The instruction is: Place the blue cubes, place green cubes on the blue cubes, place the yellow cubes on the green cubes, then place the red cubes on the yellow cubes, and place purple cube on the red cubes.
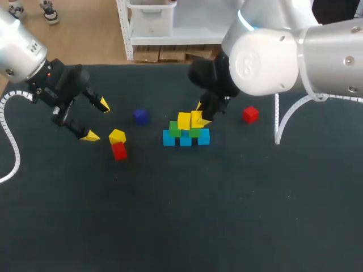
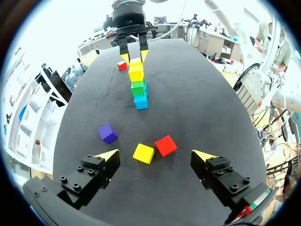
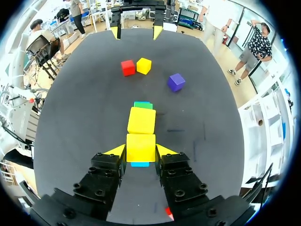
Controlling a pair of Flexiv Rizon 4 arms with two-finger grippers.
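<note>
A row of blue cubes (image 1: 186, 138) lies mid-table with green cubes (image 1: 175, 129) on it and two yellow cubes on the green ones. My right gripper (image 1: 203, 115) is shut on the right yellow cube (image 3: 140, 147), which rests on the stack beside the other yellow cube (image 3: 141, 119). My left gripper (image 1: 94, 119) stands open at the left. In front of it lie a loose yellow cube (image 2: 143, 153) touching a red cube (image 2: 165, 145), and a purple cube (image 2: 107, 133). A second red cube (image 1: 250, 114) lies right of the stack.
The dark table (image 1: 227, 215) has free room along its near half. A white cable (image 1: 283, 116) hangs from my right arm near the second red cube. Another cable (image 1: 11, 141) loops at the left edge.
</note>
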